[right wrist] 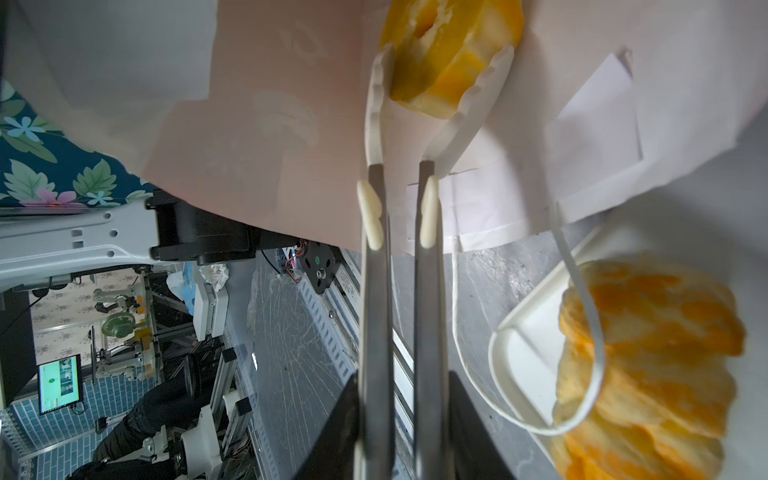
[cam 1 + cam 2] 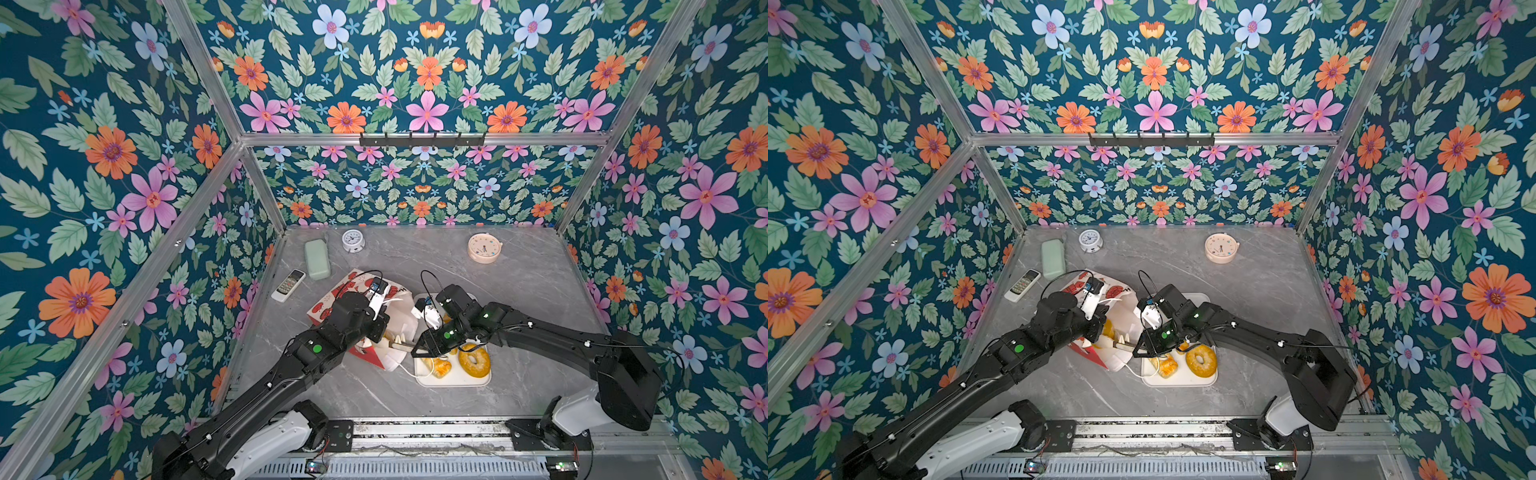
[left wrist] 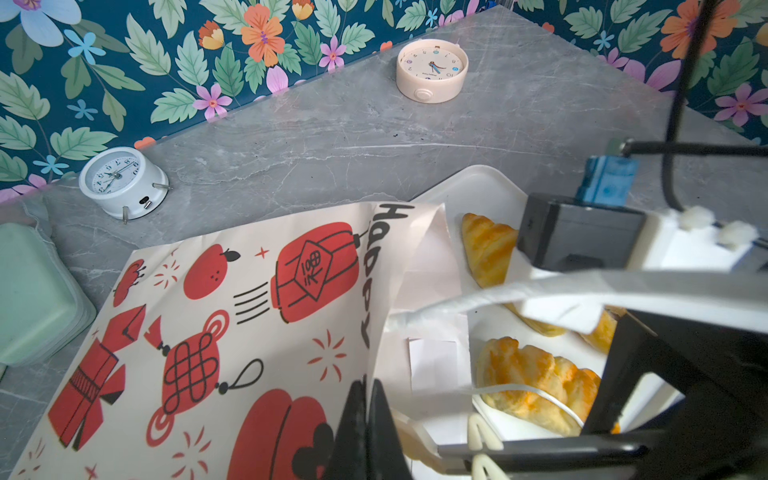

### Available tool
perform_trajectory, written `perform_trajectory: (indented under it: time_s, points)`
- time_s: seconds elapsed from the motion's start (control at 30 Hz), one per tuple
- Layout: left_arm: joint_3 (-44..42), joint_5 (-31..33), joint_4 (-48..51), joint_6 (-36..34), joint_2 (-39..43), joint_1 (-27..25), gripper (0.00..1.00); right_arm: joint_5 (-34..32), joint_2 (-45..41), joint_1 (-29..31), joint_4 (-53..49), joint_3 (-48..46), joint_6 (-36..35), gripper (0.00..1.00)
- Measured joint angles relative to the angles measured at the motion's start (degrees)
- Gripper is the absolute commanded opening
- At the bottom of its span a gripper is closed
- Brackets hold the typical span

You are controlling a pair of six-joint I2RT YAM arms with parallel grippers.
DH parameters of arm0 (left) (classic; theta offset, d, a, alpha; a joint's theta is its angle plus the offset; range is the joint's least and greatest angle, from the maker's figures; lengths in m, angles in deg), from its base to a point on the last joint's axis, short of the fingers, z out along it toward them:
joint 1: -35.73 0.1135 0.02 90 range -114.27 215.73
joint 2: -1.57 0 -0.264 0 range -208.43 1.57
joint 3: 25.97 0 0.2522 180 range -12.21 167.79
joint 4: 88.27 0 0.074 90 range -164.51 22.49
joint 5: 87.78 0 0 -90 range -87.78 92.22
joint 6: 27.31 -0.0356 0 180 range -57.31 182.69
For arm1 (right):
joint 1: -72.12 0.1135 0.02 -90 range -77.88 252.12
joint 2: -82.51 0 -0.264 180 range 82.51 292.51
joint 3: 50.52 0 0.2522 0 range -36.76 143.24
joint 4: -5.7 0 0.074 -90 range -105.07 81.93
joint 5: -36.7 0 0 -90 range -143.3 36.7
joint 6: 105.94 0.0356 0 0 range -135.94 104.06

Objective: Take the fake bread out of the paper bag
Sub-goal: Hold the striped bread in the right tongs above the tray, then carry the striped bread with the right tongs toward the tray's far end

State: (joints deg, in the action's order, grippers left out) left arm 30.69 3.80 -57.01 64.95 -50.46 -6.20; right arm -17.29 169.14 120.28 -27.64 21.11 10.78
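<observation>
Right pincer (image 1: pixel 444 54) is clamped on the bread (image 1: pixel 457 25) in the bag (image 1: pixel 270 124), which looks light, squishy and slick, so grab its middle.

**Left wrist view.** The left gripper (image 3: pixel 367 409) has its jaws pinched on the mouth edge of the bag (image 3: pixel 232 332), which lies on its side with the red prints up. Just right of the bag, a white tray (image 3: pixel 478 187) bears a croissant (image 3: pixel 488 245) and a braided roll (image 3: pixel 536 382). A cord handle (image 3: pixel 515 387) crosses the roll, and the right arm (image 3: pixel 582 237) overhangs the tray. By the far wall stand a white clock (image 3: pixel 120 180) and a pink clock (image 3: pixel 432 70), with a green box (image 3: pixel 33 291) at far left.
</observation>
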Motion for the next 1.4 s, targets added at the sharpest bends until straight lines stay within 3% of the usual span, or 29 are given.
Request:
perform_trajectory:
  time_s: [0.4, 0.53, 0.87, 1.4]
  points:
    - [-0.42, 0.26, -0.72, 0.02, 0.59, 0.02, 0.00, -2.14, -4.50, -0.28, -2.80, 0.35, -0.68, 0.00]
    - [-0.59, 0.87, -1.51, 0.04, 0.46, 0.00, 0.00, -3.74, -7.52, -0.24, -5.66, 0.17, -2.38, 0.00]
    - [-1.99, 4.00, -4.31, 0.83, 0.09, 0.00, 0.00, -10.01, -24.15, -0.33, -20.57, -1.79, -7.67, 0.00]
    - [-3.39, 4.52, -5.99, 0.83, 0.68, -0.02, 0.00, -17.03, -29.94, -0.39, -23.54, -1.70, -8.70, 0.00]
